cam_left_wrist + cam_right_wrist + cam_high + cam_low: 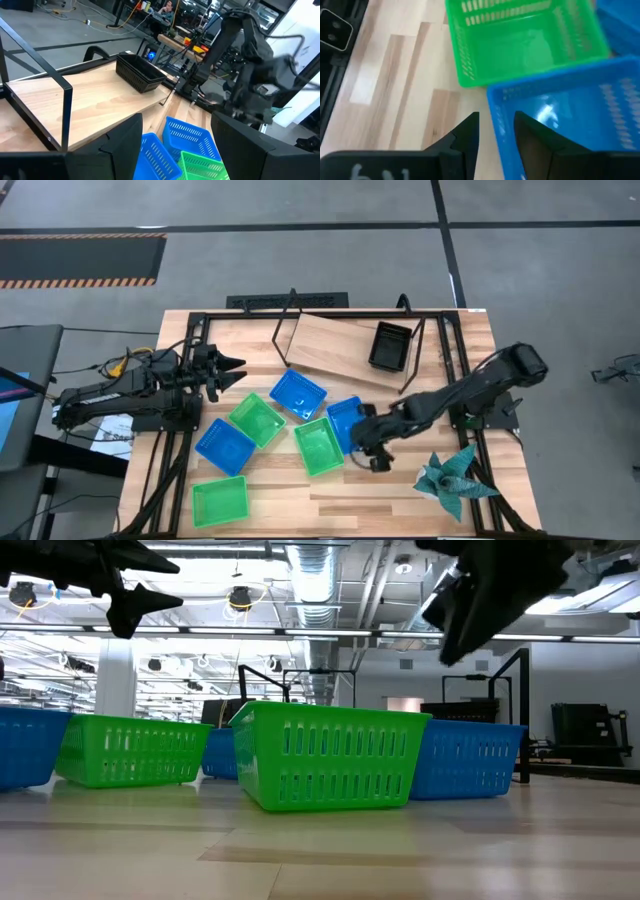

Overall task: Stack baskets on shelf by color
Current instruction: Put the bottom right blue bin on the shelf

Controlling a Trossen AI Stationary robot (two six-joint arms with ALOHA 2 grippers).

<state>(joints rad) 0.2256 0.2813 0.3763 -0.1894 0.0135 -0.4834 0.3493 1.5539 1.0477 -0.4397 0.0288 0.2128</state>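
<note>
The shelf (325,345) stands at the far side of the table, with one black basket (390,346) resting on its board. Three blue baskets (298,393) (343,418) (224,445) and three green ones (257,420) (319,446) (219,502) sit on the tabletop. My right gripper (364,442) hovers open just above the near right corner of the rightmost blue basket (570,115). Its fingers stand on either side of the basket's wall without touching it. My left gripper (236,370) is open in the air left of the baskets and points toward the shelf (100,100).
A teal folded-paper plant (455,475) stands at the near right corner of the table, close to my right arm. A green basket (525,45) lies right beside the blue one under my right gripper. Black frame bars (455,350) run along the table's sides.
</note>
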